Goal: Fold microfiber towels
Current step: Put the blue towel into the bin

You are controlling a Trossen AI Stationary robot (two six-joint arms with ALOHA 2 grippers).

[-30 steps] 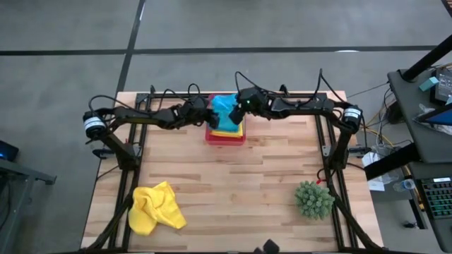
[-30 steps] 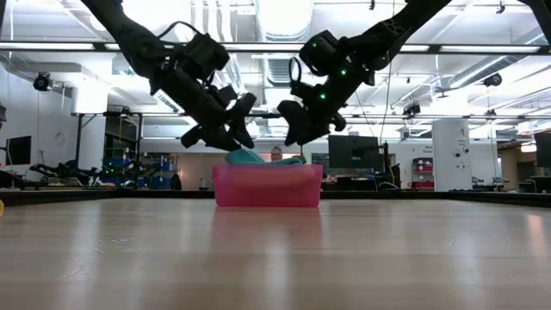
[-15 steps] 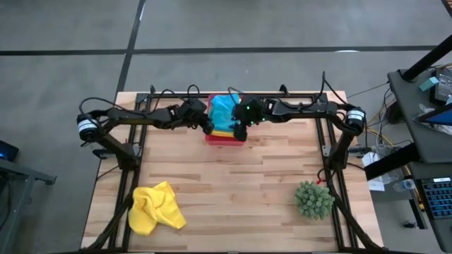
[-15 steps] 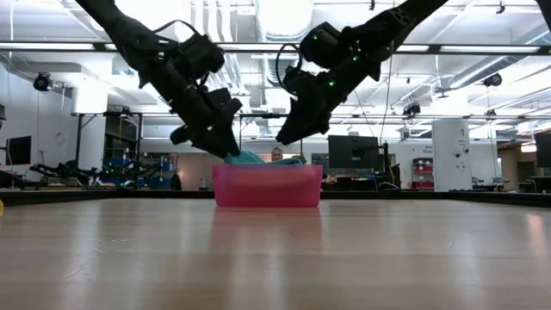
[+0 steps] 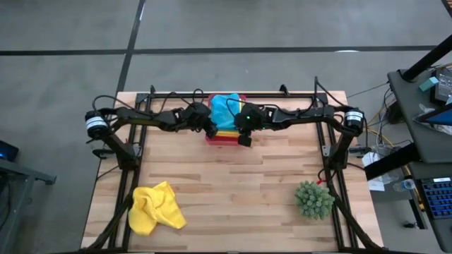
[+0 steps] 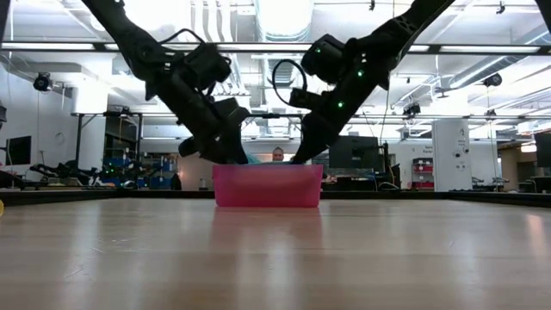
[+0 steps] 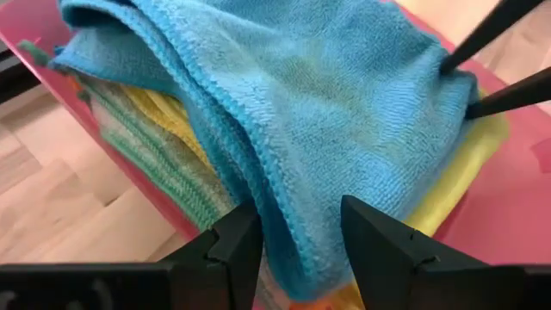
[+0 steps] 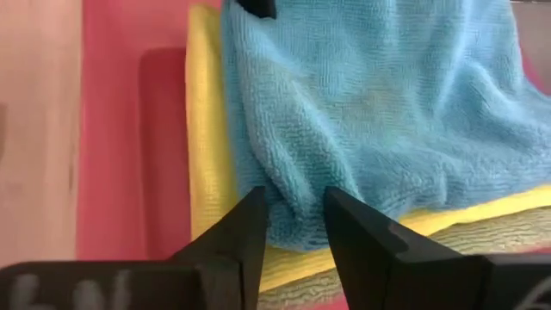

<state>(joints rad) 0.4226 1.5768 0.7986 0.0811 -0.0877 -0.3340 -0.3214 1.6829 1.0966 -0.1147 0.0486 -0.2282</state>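
Note:
A turquoise towel [image 5: 224,108] lies loosely folded on top of a stack of yellow [image 8: 207,129] and light green [image 7: 146,164] towels in the pink tray [image 5: 226,140] at the table's far middle. My left gripper [image 7: 297,250] is at the towel's left near corner and part open around it. My right gripper [image 8: 294,228] is closing on the right near corner. In the low view both sets of fingers dip behind the tray's wall [image 6: 267,185]. Another yellow towel [image 5: 155,207] lies crumpled at the table's near left. My left gripper has a thick folded edge of the turquoise towel [image 7: 297,215] between its two parted fingers, slanting down from the table's left. The towel rests on the stack. My right gripper has the towel's other near corner [image 8: 293,202] between its fingers, slanting down from the right; its fingertips [image 7: 449,62] dent the cloth.
A spiky green plant [image 5: 314,199] stands at the near right. Bare wooden tabletop [image 5: 240,190] stretches between the tray and the near edge. The arms' frames run along both sides of the table.
My right gripper has rolled and sunk toward the tray and the table's near edge, so its fingers now reach below the tray's rim. The turquoise towel's hump, which showed above the rim in the low view, has gone down almost out of sight.

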